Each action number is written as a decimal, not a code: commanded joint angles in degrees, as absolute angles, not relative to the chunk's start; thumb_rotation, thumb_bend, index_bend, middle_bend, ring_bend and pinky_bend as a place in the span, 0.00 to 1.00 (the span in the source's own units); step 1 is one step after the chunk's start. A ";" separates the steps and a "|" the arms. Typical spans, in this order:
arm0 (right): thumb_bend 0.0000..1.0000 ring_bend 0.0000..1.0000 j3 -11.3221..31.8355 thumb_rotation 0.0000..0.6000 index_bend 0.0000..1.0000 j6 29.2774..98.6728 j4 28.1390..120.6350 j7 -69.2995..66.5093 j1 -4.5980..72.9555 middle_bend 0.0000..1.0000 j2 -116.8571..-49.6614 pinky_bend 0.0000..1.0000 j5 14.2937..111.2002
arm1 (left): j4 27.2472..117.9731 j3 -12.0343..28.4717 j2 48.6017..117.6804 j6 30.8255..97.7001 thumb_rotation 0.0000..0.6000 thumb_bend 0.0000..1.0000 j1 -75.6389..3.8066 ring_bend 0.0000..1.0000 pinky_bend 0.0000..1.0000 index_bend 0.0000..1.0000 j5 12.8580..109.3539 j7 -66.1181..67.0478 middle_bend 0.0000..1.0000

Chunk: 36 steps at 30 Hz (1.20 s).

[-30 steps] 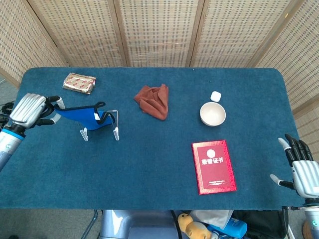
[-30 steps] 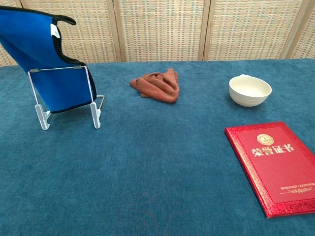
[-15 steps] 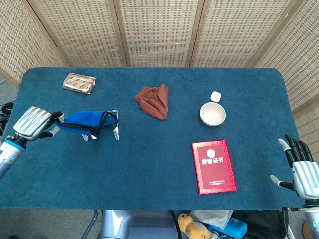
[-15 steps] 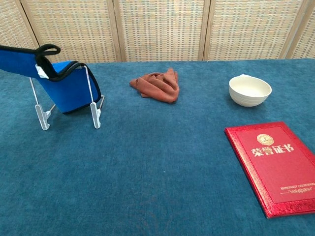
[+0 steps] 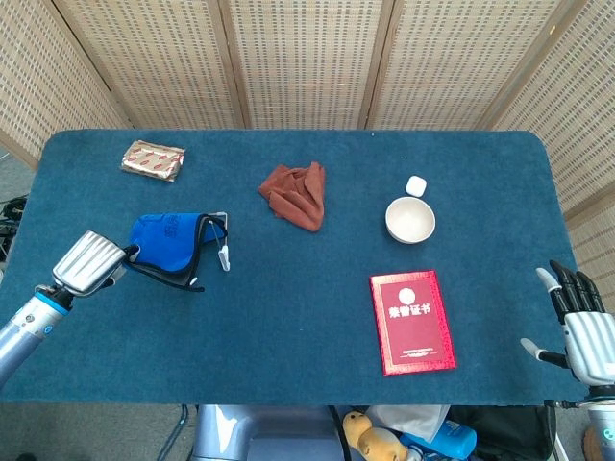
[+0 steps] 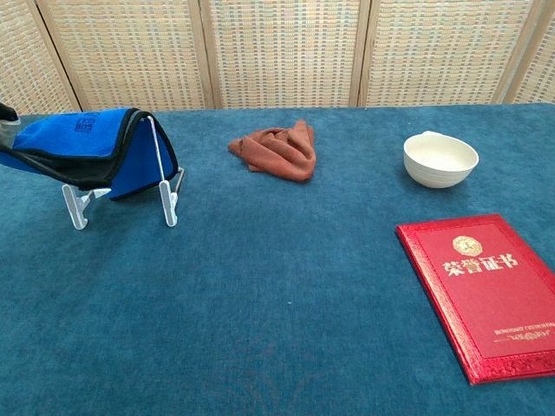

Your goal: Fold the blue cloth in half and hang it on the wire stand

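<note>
Head view first: we saw the left hand (image 5: 88,263) low at the table's left edge, its ribbed back facing the camera, fingers hidden underneath; it met the near-left corner of the blue cloth (image 5: 170,240), so we took it as holding that corner, though the pinch itself was out of sight. The blue cloth lay folded, draped over the wire stand (image 5: 223,247), with a dark-trimmed edge trailing toward the hand. Only the right end of the stand poked out from under the fabric. The right hand (image 5: 583,329) sat at the bottom right corner, off the table's edge, fingers spread apart and holding nothing. On the blue table (image 5: 288,317) we also noted a rust-brown cloth (image 5: 296,195) crumpled near the middle back, a white bowl (image 5: 410,220) to its right with a small white cube (image 5: 415,184) just behind it, a red booklet (image 5: 412,321) in front of the bowl, and a foil packet (image 5: 152,159) at the back left. Chest view: the blue cloth (image 6: 87,156) hung over the wire stand (image 6: 165,186), one side sloping down to the left edge of frame, the stand's white feet planted on the table (image 6: 260,329). Neither hand showed clearly here. The rust-brown cloth (image 6: 276,151), white bowl (image 6: 440,159) and red booklet (image 6: 486,290) all lay well apart from the stand.
</note>
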<state>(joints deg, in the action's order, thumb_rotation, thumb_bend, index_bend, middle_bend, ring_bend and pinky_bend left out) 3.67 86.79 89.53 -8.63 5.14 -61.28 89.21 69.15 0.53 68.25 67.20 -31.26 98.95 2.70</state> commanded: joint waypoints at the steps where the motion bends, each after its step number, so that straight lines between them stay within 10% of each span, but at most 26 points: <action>1: 0.00 0.00 3.64 1.00 0.01 86.87 89.60 -8.68 5.09 0.00 -61.22 0.00 89.28 | 68.35 -0.53 69.27 67.56 1.00 0.34 -30.89 0.84 0.92 0.27 99.98 8.53 0.77; 4: 0.00 0.00 3.64 1.00 0.01 87.03 89.59 -8.80 5.03 0.00 -61.19 0.00 89.35 | 67.00 -0.98 69.73 69.26 1.00 0.20 -30.68 0.73 0.87 0.01 101.44 11.83 0.53; 10: 0.00 0.00 3.52 1.00 0.01 87.08 89.57 -8.98 5.01 0.00 -61.08 0.00 89.62 | 64.42 -2.24 70.43 72.46 1.00 0.12 -30.14 0.61 0.85 0.00 103.48 11.06 0.24; 22: 0.00 0.00 3.31 1.00 0.01 88.00 90.10 -8.89 4.68 0.00 -60.84 0.00 90.47 | 64.73 0.85 68.86 82.34 1.00 0.11 -25.66 0.47 0.82 0.00 97.53 -2.52 0.06; 27: 0.00 0.00 3.26 1.00 0.01 88.28 90.26 -8.87 4.60 0.00 -60.75 0.00 90.76 | 73.71 2.08 64.55 82.69 0.79 0.08 -21.21 0.07 0.33 0.00 89.95 -10.82 0.00; 30: 0.00 0.00 3.16 1.00 0.01 88.38 90.35 -8.41 4.62 0.00 -60.85 0.00 91.11 | 79.99 2.42 62.05 82.74 0.68 0.07 -18.75 0.00 0.16 0.00 86.31 -10.96 0.00; 36: 0.00 0.00 2.93 1.00 0.01 89.06 90.30 -6.88 4.48 0.00 -61.44 0.00 91.99 | 89.32 1.38 59.61 83.61 1.00 0.07 -14.02 0.00 0.05 0.00 81.02 -3.93 0.00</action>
<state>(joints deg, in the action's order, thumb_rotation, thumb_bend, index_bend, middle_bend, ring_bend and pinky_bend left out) 3.00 88.80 90.32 -7.23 4.55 -61.27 91.72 85.16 1.84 61.56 82.86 -17.03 84.08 -8.07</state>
